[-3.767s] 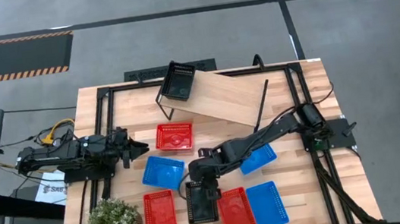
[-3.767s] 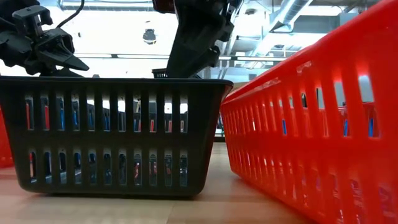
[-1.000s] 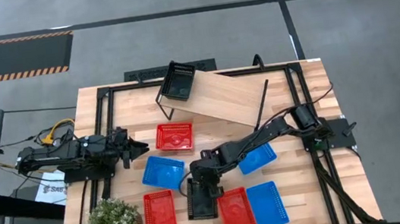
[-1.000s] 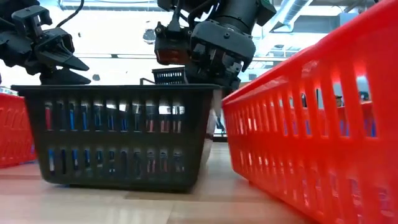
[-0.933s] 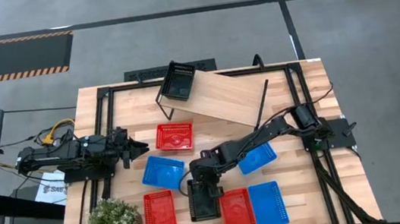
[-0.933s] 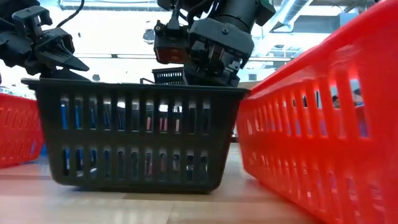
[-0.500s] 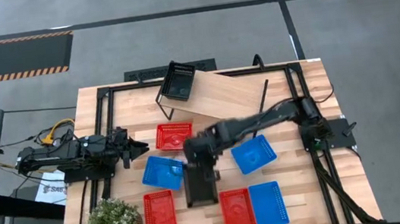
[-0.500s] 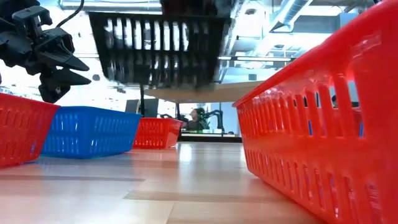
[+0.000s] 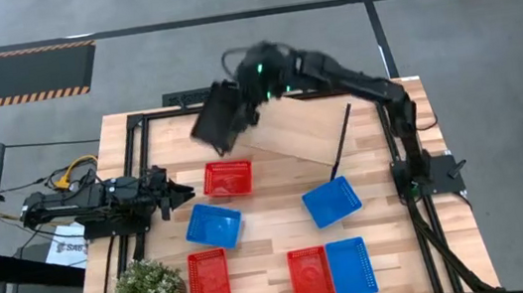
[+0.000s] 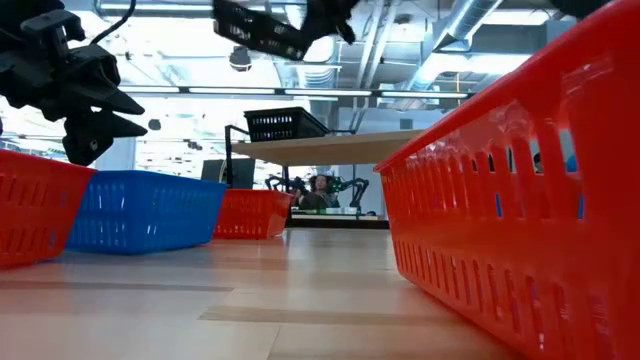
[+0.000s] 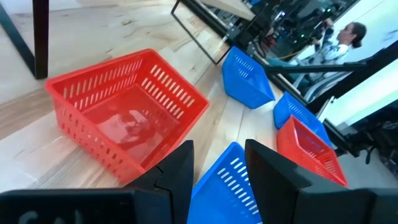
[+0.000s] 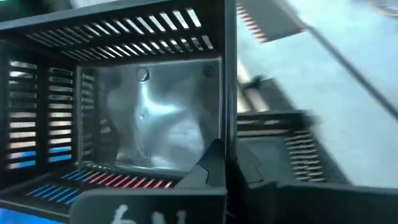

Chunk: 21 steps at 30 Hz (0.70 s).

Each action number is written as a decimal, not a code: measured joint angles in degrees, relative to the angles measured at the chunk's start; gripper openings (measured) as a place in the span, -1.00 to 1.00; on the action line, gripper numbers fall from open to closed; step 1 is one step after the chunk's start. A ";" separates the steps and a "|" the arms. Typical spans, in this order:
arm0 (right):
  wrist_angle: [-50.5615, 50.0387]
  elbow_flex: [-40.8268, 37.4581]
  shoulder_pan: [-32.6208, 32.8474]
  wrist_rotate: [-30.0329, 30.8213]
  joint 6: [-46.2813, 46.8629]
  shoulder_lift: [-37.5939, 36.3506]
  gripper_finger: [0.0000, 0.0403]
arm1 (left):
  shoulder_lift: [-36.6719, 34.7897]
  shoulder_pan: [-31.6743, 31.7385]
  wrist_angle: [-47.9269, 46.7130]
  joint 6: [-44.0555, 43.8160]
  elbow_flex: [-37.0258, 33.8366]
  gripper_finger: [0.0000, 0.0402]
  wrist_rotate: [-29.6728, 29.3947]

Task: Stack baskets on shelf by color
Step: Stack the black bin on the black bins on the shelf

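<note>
My right gripper (image 9: 247,96) is raised over the shelf's (image 9: 295,132) far left end, shut on a black basket (image 9: 220,118) that hangs tilted in the air (image 10: 262,30). In the low view, another black basket (image 10: 284,124) stands on the shelf board (image 10: 330,148) below it. Red baskets (image 9: 228,179) (image 9: 209,277) (image 9: 309,276) and blue baskets (image 9: 214,224) (image 9: 331,201) (image 9: 349,268) sit on the tabletop. My left gripper (image 9: 185,191) waits open at the table's left, pointing over a red basket (image 11: 124,118). My right gripper pinches one side wall of the black basket at its rim (image 12: 230,134), one finger (image 12: 210,163) inside the basket and the other (image 12: 252,169) outside. The basket is lifted clear of everything and hangs tilted.
A potted plant (image 9: 146,291) stands at the near left corner. A thin black shelf leg (image 9: 341,142) slants down beside the board. Bare tabletop lies between the baskets in the middle (image 9: 271,220).
My right gripper has lifted the black basket off the near middle of the table, carried it up and toward the far edge, over the shelf's left end. The basket has tipped on the way. The blue basket that the arm covered now shows.
</note>
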 joint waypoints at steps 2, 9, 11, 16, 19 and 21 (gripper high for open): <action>1.56 0.15 -3.39 -0.12 -1.39 0.17 -0.98 | 0.03 -0.02 0.00 0.00 -0.01 -0.35 0.01; 2.74 0.37 -11.22 -5.19 -7.20 1.77 -0.95 | 0.03 0.00 0.00 0.32 -0.01 -0.35 0.02; 1.67 0.15 -12.76 -7.95 -8.05 2.49 -0.96 | 0.03 -0.02 0.00 0.62 0.00 -0.35 0.01; 2.09 0.27 -14.78 -12.12 -10.69 4.34 -0.95 | 0.03 0.00 0.00 0.76 0.00 -0.35 0.21; 2.57 0.21 -15.31 -12.26 -11.92 5.47 -0.89 | 0.03 0.00 0.07 0.76 0.00 -0.35 0.69; 2.06 0.21 -15.81 -13.66 -12.09 5.62 -0.87 | 0.03 0.00 0.07 0.76 0.00 -0.35 0.71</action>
